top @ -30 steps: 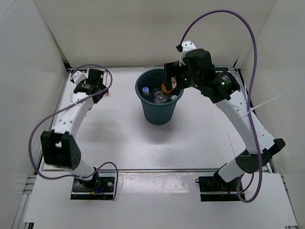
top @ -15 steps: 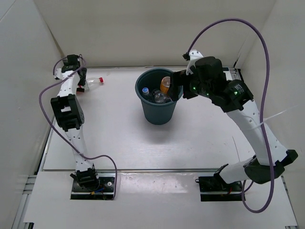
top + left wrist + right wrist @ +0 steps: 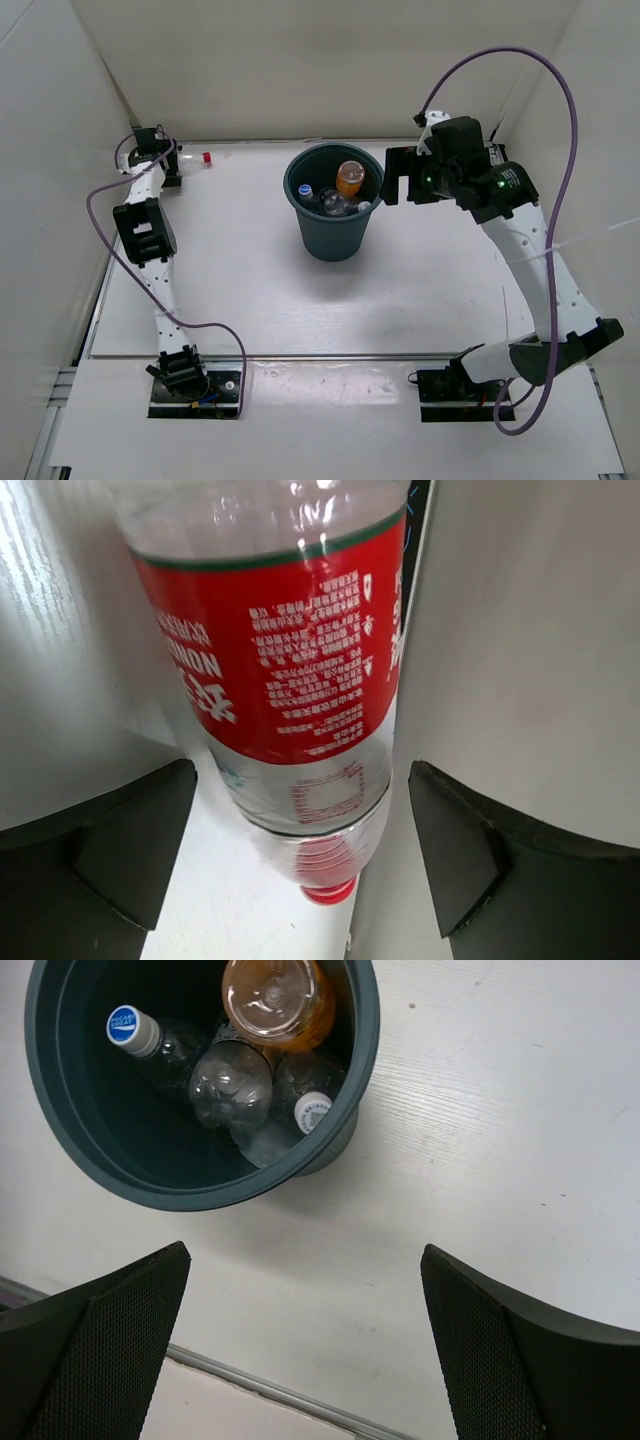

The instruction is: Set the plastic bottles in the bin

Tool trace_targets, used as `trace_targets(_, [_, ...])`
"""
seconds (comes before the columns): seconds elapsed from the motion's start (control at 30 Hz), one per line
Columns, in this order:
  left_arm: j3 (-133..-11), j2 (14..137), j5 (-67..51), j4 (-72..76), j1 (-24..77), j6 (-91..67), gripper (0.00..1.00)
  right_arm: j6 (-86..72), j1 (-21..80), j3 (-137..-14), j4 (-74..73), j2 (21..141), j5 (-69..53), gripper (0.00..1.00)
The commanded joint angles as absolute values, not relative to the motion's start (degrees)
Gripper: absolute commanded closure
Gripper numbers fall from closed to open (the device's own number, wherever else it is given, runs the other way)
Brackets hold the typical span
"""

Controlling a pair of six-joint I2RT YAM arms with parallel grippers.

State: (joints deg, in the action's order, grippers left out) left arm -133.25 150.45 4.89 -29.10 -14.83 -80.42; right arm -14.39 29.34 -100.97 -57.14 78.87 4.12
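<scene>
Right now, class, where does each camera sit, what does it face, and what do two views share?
Top external: above, behind, looking down; left arm, right arm show.
Left wrist: faces the red-label bottle, framed by the open left gripper.
Right wrist: looks down into the bin; open right gripper shows.
Shared: bin in top and right wrist.

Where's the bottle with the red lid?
The red-capped bottle lies in the far left corner of the table. In the left wrist view it shows between the fingers of the open left gripper, well left of the bin.
</scene>
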Motion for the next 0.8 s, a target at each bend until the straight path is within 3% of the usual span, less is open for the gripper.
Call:
trace_targets(0.0, [-127.5,150.4,2.7,-31.7,-14.4,-80.2,0.00,-13.2,27.8,-101.7,-57.2,78.8,2.4,0.00])
trace_targets(0.07, [-124.9,149.8,2.7,-31.7,-14.4,-79.6,0.00,-13.2,27.3,-102.2,-57.2,79.4,1.1,0.00])
trace_targets(0.13, [-123.5,149.2,2.7,-31.7,-14.9,-79.6,0.07,-13.2,26.7,-102.9,-57.2,80.5,0.5,0.00])
trace_targets(0.23, [-122.8,149.2,-0.4,-31.7,-15.6,-80.8,0.39,-12.6,26.7,-103.4,-57.2,81.1,0.5,0.00])
trace_targets(0.3, [-122.3,149.8,-3.9,-31.7,-16.2,-81.4,0.55,-12.0,26.7,-104.0,-57.2,81.7,0.5,0.00])
trace_targets(0.6, [-110.8,142.4,-7.5,-31.7,-16.2,-82.6,0.58,-12.0,25.7,-103.4,-57.2,81.7,0.5,0.00])
trace_targets(0.77, [-101.6,128.0,-6.5,-31.7,-14.6,-78.0,0.64,-13.6,25.7,-103.4,-55.9,81.1,0.5,0.00])
